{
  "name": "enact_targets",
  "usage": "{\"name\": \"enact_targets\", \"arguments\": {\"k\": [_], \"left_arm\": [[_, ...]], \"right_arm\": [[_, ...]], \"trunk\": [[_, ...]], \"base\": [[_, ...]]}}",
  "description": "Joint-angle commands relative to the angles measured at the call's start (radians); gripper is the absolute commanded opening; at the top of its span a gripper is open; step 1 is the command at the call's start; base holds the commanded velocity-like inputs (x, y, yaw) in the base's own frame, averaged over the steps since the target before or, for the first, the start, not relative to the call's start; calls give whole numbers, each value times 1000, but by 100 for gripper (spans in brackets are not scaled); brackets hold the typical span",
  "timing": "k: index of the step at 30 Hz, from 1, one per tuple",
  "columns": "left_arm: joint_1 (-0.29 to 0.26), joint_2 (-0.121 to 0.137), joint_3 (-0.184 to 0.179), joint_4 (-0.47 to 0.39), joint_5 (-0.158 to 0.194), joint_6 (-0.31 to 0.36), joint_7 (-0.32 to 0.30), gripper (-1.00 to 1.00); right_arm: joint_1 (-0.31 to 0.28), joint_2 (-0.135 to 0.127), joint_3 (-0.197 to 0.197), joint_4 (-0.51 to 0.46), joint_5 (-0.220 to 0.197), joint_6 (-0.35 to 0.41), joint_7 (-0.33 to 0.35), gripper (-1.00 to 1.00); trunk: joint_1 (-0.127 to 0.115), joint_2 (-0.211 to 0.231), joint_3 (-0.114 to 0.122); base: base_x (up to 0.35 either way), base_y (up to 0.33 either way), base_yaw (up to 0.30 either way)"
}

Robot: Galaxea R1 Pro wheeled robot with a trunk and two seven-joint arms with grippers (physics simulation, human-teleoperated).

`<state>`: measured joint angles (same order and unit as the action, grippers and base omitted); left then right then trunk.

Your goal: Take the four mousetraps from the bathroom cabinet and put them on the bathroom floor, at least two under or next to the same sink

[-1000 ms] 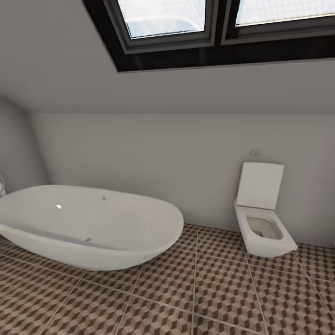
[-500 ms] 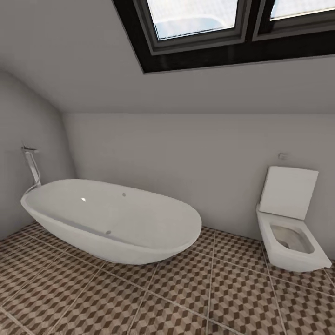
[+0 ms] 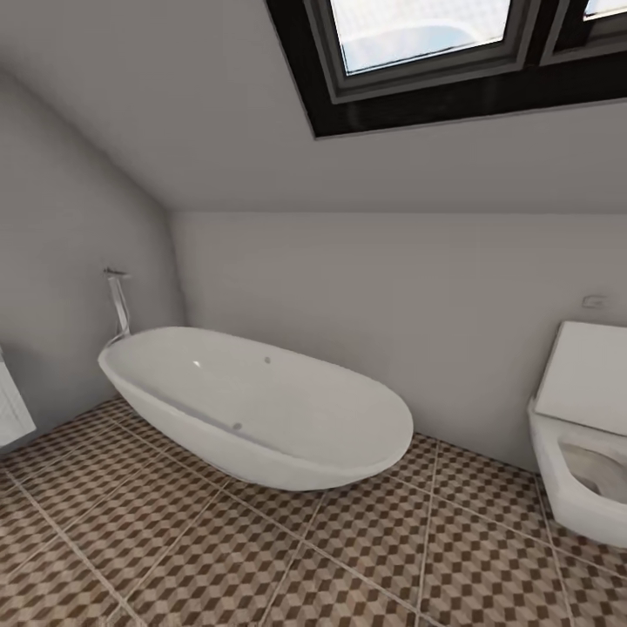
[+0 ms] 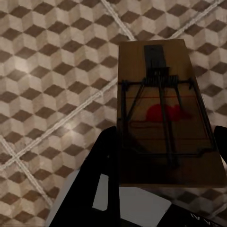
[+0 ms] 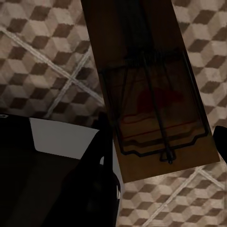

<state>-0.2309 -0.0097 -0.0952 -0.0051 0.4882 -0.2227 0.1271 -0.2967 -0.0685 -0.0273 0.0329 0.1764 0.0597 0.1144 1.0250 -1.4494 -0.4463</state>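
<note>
While the white bathtub (image 3: 261, 405) is sitting on the bathroom floor (image 3: 218, 557), the left hand (image 4: 163, 156) is gripping one mousetrap (image 4: 163, 113) and the right hand (image 5: 161, 137) is gripping another mousetrap (image 5: 151, 94).

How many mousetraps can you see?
2. One mousetrap sits between the left gripper's fingers; the other mousetrap is in the right gripper. More may be elsewhere, unseen.
</note>
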Motion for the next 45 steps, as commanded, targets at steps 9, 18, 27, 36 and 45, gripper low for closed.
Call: {"name": "enact_targets", "arguments": {"k": [9,18,27,36,45], "left_arm": [[-1,-3,-9,2,7,1,2,-100],[-1,-4,-9,2,7,2,3,-100],[-1,-6,-9,2,7,3,0,-100],[-1,-10,-8,2,7,2,8,-100],[-1,-15,-8,2,7,2,9,-100]], "right_arm": [[-1,-1,-3,1,8,2,2,-100],[-1,1,-3,1,8,2,2,-100],[-1,1,-3,1,8,2,2,-100],[-1,2,-3,1,8,2,2,-100],[-1,3,-3,1,8,2,2,-100]], "trunk": [[0,-1,-1],[0,-1,-1],[0,-1,-1],[0,-1,-1],[0,-1,-1]], "base": [[0,0,279],[0,0,279],[0,0,279],[0,0,279],[0,0,279]]}}
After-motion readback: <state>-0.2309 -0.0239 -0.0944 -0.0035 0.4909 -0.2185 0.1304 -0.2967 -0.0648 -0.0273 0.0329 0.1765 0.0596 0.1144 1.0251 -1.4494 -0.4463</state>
